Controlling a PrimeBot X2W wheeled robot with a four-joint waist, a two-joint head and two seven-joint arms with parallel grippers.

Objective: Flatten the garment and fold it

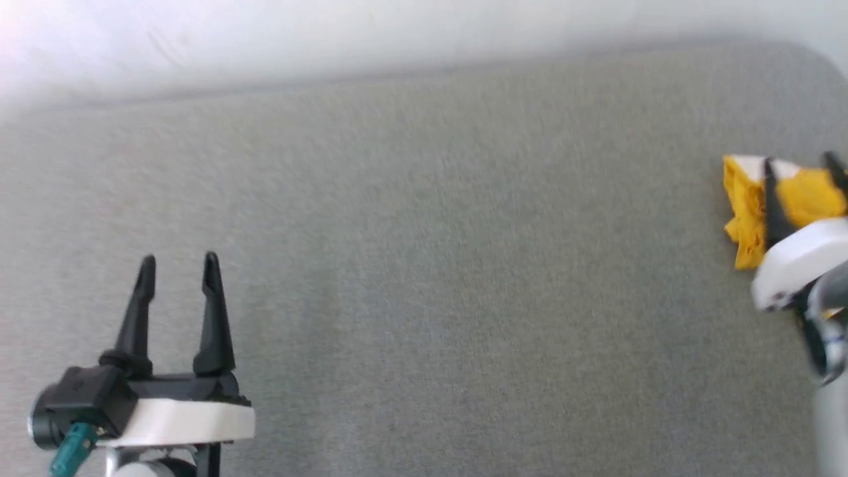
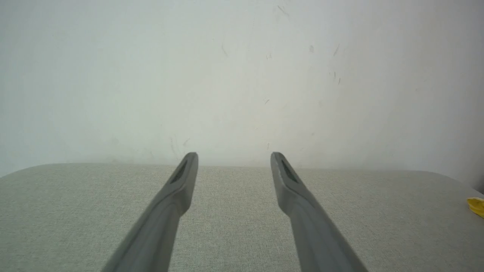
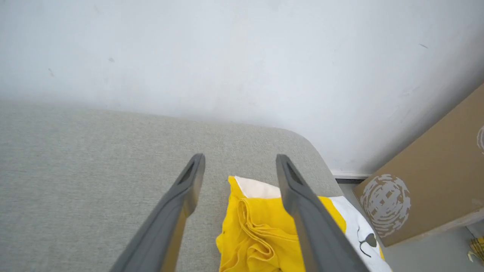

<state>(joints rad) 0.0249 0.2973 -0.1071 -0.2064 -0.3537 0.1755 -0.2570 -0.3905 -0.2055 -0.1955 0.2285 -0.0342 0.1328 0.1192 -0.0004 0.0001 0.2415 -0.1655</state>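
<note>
Your garment, a mustard-yellow T-shirt with white patches (image 1: 747, 212), lies bunched in a heap at the far right of the grey fabric-covered table (image 1: 424, 265), close to its rounded right-hand corner. All the bare cloth of the table stretches away to its left.

The right tool (image 1: 799, 160) is the nearer by a long way, poised directly over the heap. The left tool (image 1: 179, 258) sits well apart at the lower left, over bare table. From the left wrist, only a scrap of yellow (image 2: 476, 206) peeks in at the right edge.

In the right wrist view, the right tool (image 3: 240, 156) has its two dark fingers spread wide. The crumpled shirt (image 3: 257, 226) sits between them and partly under the right-hand finger. It grips nothing, and the tips are clear of the cloth. A heap this crumpled has no clear long axis, though its folds run roughly along the fingers.

The left tool (image 2: 233, 155) is also spread wide and empty.

You will likely need to drag the shirt leftward to the middle before spreading it.
</note>
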